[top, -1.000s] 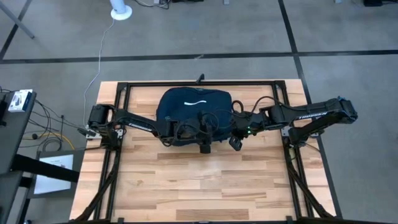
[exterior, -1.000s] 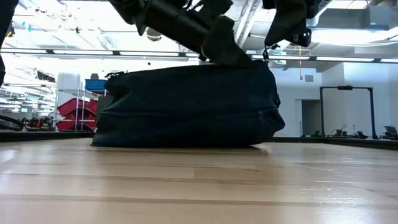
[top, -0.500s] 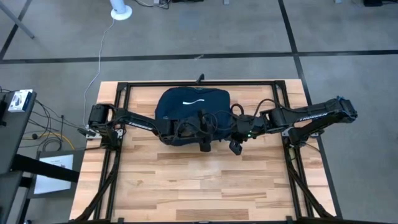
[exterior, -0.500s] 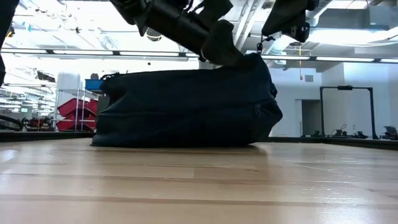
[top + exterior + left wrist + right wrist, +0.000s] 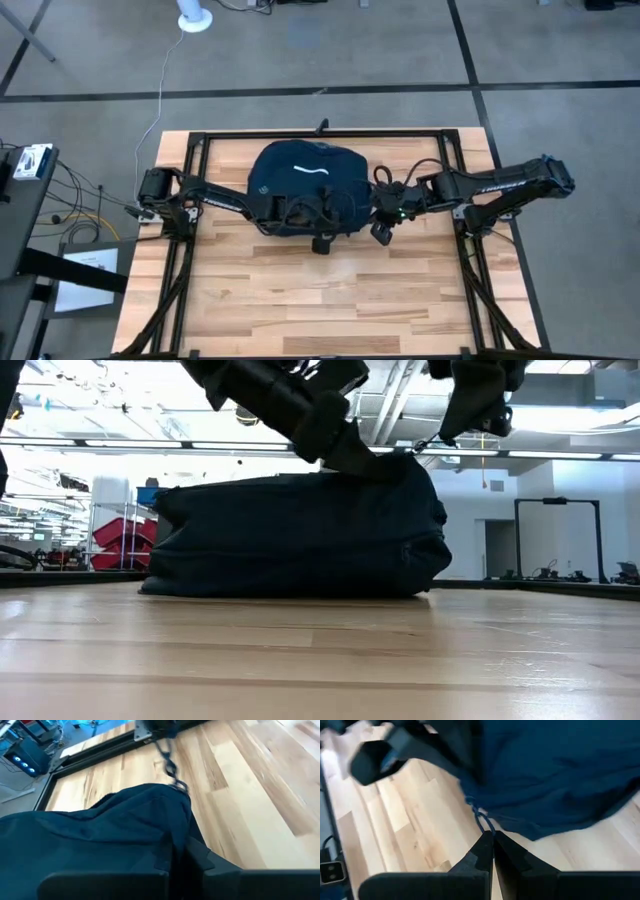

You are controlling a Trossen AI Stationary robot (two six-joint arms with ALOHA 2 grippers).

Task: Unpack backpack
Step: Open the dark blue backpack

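Note:
The dark navy backpack [image 5: 305,180] lies on its side on the wooden table [image 5: 300,300], at the middle of the far half, with its white stripe [image 5: 312,168] facing up. My left gripper [image 5: 175,849] reaches in from the left and is shut on the fabric at the backpack's near right top. My right gripper [image 5: 493,836] comes from the right, hangs just off the backpack's right end [image 5: 470,420], and is shut on a thin blue zipper cord [image 5: 479,817]. My left gripper pinches a raised fold of the backpack's navy fabric [image 5: 167,827] between its two fingers, slanting down from the table's left. The fold stands up in a peak at the fingers [image 5: 350,455] while the backpack's underside stays on the table. My right gripper pinches the free end of the zipper cord [image 5: 485,829] at its fingertips, slanting down from the right. The cord runs taut from the backpack's upper right corner [image 5: 175,784] up to the fingers, clear of the table.
A black metal frame [image 5: 320,132] runs round the table's edges. The near half of the table [image 5: 320,310] is bare wood. Cables and a stand [image 5: 30,175] sit off the table's left side.
My left gripper has tipped flatter and shut on the backpack's top fabric, which now stands in a peak there. The backpack has bunched and shifted a little toward the table's left. My right gripper has stayed shut on the cord.

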